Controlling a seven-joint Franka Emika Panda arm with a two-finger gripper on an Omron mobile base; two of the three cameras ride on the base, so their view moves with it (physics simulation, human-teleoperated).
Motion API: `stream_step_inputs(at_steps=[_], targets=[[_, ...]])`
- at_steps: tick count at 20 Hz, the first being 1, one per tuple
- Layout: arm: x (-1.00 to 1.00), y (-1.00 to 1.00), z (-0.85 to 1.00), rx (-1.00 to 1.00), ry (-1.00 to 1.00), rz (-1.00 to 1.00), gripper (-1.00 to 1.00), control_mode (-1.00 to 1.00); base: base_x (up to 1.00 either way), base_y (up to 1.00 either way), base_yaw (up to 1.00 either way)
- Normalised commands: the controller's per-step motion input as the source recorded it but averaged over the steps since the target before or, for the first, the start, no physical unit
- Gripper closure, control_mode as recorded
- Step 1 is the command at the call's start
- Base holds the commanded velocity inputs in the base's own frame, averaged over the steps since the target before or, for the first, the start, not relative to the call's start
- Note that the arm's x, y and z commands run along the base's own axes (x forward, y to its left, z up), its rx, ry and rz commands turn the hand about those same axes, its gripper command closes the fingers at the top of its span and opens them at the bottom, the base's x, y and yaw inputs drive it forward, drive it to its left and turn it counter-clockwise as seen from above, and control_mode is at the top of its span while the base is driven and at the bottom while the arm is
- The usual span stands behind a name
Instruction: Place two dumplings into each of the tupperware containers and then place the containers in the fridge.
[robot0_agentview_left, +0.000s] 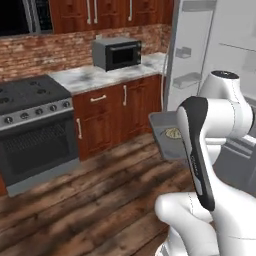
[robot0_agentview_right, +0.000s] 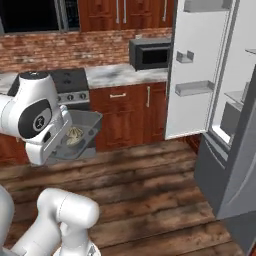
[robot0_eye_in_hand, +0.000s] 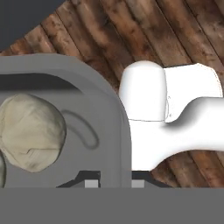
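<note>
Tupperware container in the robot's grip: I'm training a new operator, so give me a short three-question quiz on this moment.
1. True or false: the tupperware container sits on the counter.
2. What is the fridge door's state? A. open B. closed
3. What lies inside the container?

Key:
1. False. It is carried in the air above the wooden floor, with the end effector shut on its rim.
2. A.
3. Dumplings; two show in the hand view, one only partly.

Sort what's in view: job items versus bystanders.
Job: grey translucent plastic tub pinched at its rim by the claw; tan dumplings inside; open white-grey fridge.
Bystanders: black microwave; dark steel oven.
</note>
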Motion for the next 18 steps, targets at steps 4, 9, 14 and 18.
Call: stream_step_inputs(at_steps=[4, 9, 14, 18], targets=[[0.0, 0.0, 0.0, 0.0, 0.0, 0.0, 1.0, 1.0, 0.48, 0.55, -0.79], [0.0, 0.0, 0.0, 0.0, 0.0, 0.0, 1.0, 1.0, 0.54, 0.6, -0.77], [0.0, 0.0, 0.0, 0.0, 0.0, 0.0, 1.0, 1.0, 0.5, 0.58, -0.79], [0.0, 0.0, 0.0, 0.0, 0.0, 0.0, 1.0, 1.0, 0.52, 0.54, -0.77]])
